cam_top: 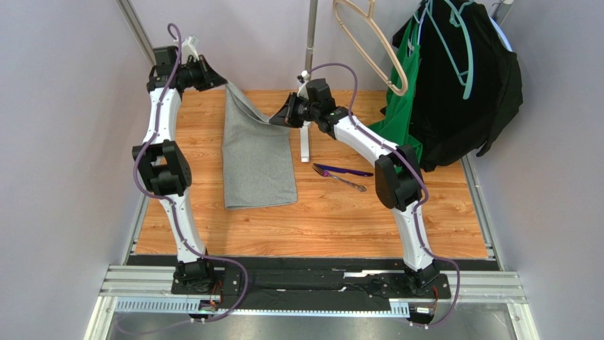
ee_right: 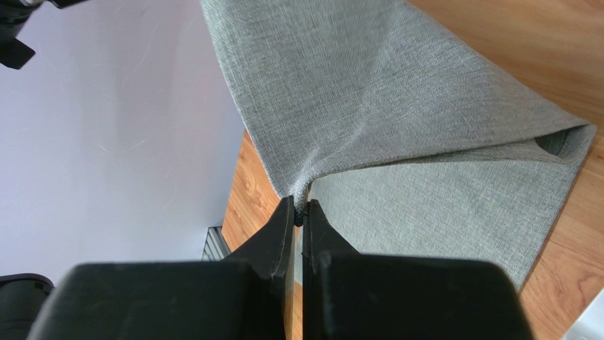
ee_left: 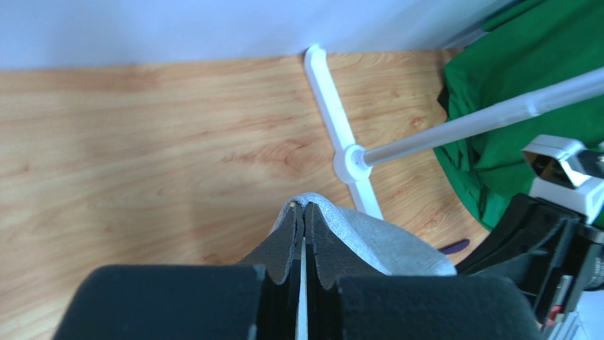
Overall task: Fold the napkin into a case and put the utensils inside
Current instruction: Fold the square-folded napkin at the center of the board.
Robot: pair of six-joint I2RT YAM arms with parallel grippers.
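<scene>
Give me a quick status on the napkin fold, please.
Left gripper and right gripper shut on napkin, far edge raised. Utensils on table to its right, untouched. White stand foot near right gripper.

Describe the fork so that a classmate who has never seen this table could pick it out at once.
Start at the wooden table and find the grey napkin on its left half. To its right, two slim utensils lie side by side. The fork is the one nearer the arm bases, silvery with a purplish sheen; the other utensil is dark purple and straight.
</scene>
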